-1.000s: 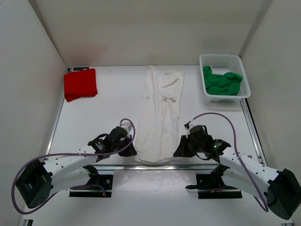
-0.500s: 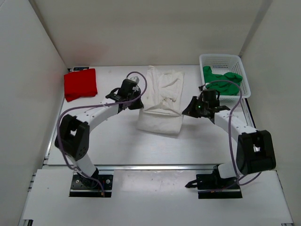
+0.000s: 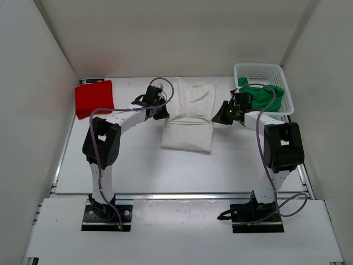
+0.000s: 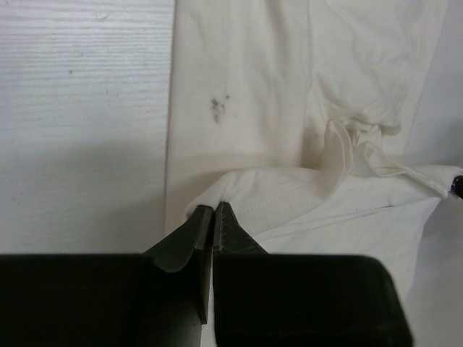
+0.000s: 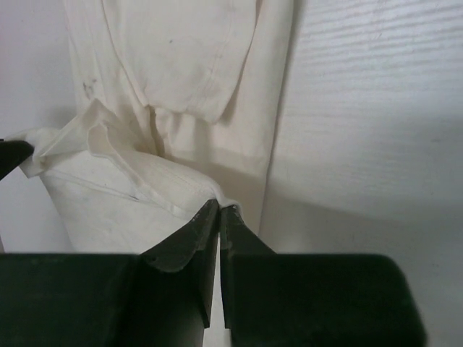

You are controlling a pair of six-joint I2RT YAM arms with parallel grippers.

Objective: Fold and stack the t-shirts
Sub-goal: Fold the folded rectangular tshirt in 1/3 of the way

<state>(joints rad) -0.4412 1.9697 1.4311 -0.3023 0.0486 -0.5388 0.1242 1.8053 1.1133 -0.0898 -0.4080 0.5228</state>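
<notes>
White t-shirt (image 3: 187, 118), far-centre tabletop (image 3: 127, 160), folded double; left hand (image 3: 163, 115) and right hand (image 3: 215, 120) each clamped on a hem corner.

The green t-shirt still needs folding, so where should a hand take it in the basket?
Probably pinch a raised fold of the green t-shirt, coming straight down: it lies crumpled inside the basket, whose walls block the sides.
</notes>
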